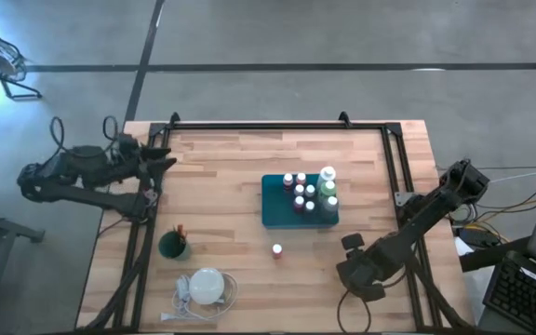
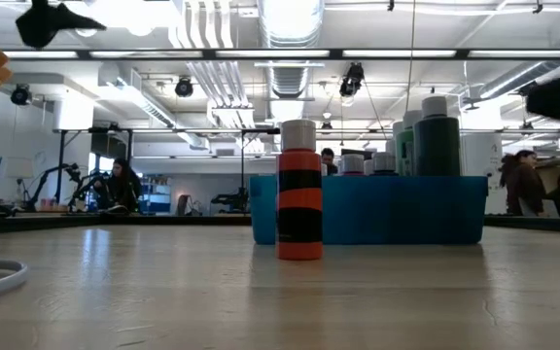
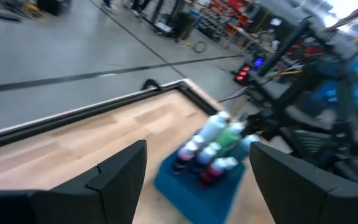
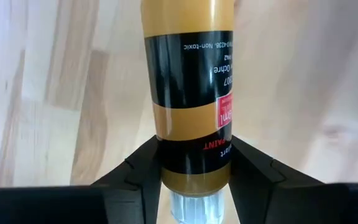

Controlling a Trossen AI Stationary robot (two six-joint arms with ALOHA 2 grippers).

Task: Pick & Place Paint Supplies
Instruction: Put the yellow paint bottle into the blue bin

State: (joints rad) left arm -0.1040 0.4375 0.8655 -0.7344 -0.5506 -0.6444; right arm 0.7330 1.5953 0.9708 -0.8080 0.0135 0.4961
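Ochre bottle (image 4: 191, 106) sits clamped between right tool (image 4: 194, 168) fingers.

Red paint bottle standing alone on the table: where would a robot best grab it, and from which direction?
Around the round body of the red paint bottle, below its white cap. It stands upright on bare wood, apart from the teal tray, so coming straight down with the jaws either side should work; the straight sides likely give an even hold.

Ochre bottle's (image 4: 189, 106) far end beyond the frame edge, cap behind the claw.
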